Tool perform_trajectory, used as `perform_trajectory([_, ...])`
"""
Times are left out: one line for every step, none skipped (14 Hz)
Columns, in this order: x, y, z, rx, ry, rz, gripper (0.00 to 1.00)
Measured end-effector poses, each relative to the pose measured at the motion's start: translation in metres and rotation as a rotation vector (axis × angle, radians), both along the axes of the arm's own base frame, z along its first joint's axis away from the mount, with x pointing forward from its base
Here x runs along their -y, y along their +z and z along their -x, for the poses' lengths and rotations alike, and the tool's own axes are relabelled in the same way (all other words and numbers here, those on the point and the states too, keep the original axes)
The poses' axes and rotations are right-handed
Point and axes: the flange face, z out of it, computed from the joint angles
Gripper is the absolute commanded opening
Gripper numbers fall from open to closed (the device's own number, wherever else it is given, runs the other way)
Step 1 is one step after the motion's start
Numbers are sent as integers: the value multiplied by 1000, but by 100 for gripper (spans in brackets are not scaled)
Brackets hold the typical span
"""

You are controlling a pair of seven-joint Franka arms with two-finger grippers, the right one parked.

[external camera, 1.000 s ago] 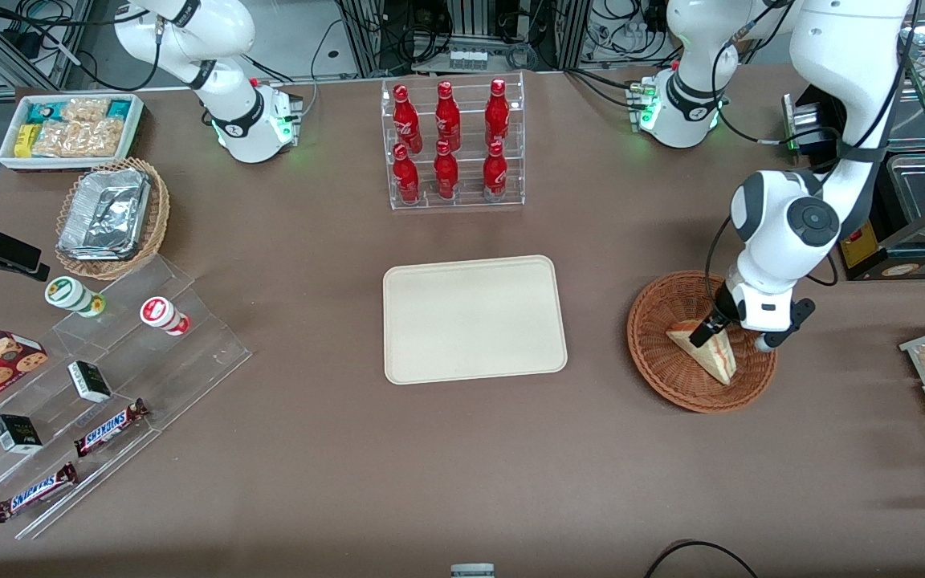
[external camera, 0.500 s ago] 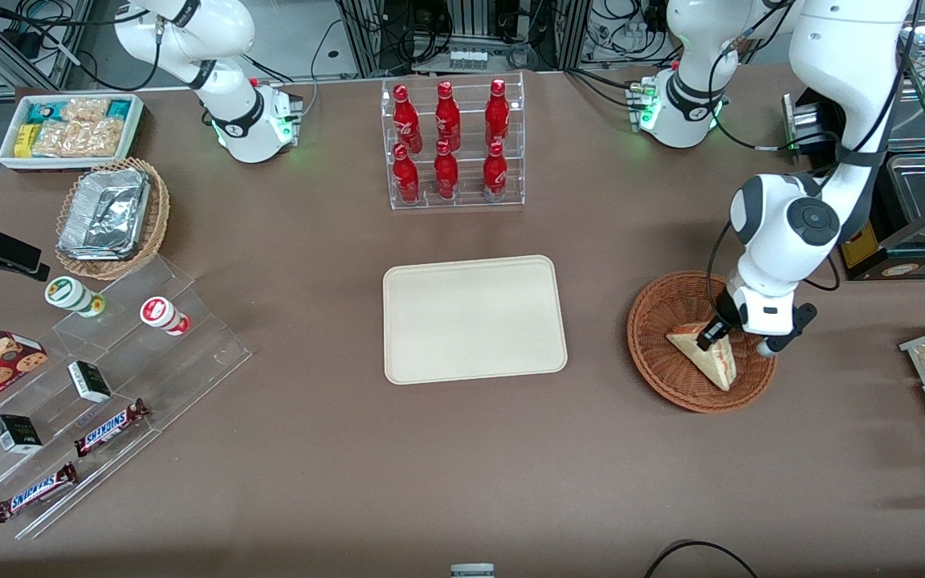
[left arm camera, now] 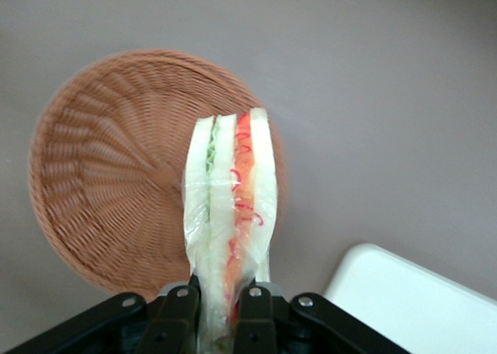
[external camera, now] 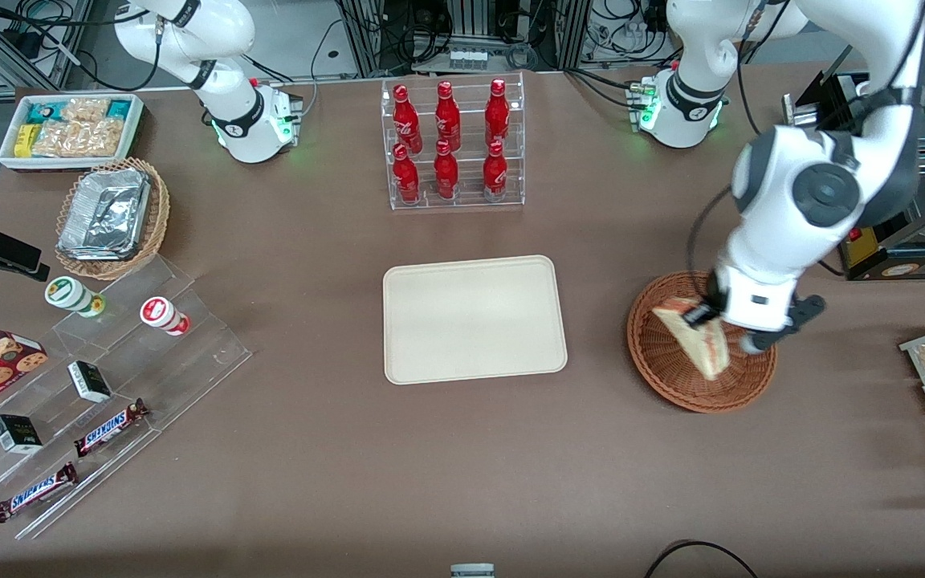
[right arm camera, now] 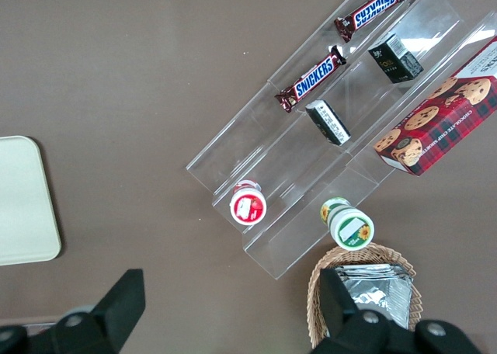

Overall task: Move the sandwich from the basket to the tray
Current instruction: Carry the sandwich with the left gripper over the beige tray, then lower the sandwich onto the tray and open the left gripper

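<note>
Above the basket (external camera: 699, 349), at the right of the front frame, I am holding the sandwich (external camera: 691, 335) with my end effector (external camera: 705, 315) clamped on its broad end. Lifting is done; carrying it to the tray (external camera: 474, 319) at frame centre and releasing are remaining. Its long axis is running diagonally, the tip pointing down toward the front camera.
</note>
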Motion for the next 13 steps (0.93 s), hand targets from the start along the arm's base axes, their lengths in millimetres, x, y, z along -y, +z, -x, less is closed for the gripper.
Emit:
perform_trajectory([36, 8, 5, -3, -49, 1, 0])
perform_trajectory([73, 7, 13, -8, -96, 2, 0])
perform_trajectory([107, -3, 21, -17, -137, 1, 0])
perform_trajectory([138, -16, 29, -31, -173, -2, 0])
perform_trajectory([167, -30, 37, -45, -212, -5, 0])
perform_trajectory([195, -45, 44, -58, -251, -7, 0])
perform_trajectory([222, -60, 51, -68, -282, -9, 0])
perform_trajectory([246, -75, 58, -65, -305, -3, 0])
perform_trajectory([268, -90, 63, -49, -323, 12, 0])
perform_trajectory([285, -106, 69, -35, -337, 26, 0])
perform_trajectory([299, -121, 75, -27, -352, 35, 0])
perform_trajectory([310, -135, 80, -25, -365, 40, 0])
perform_trajectory([318, -148, 84, -26, -381, 36, 0])
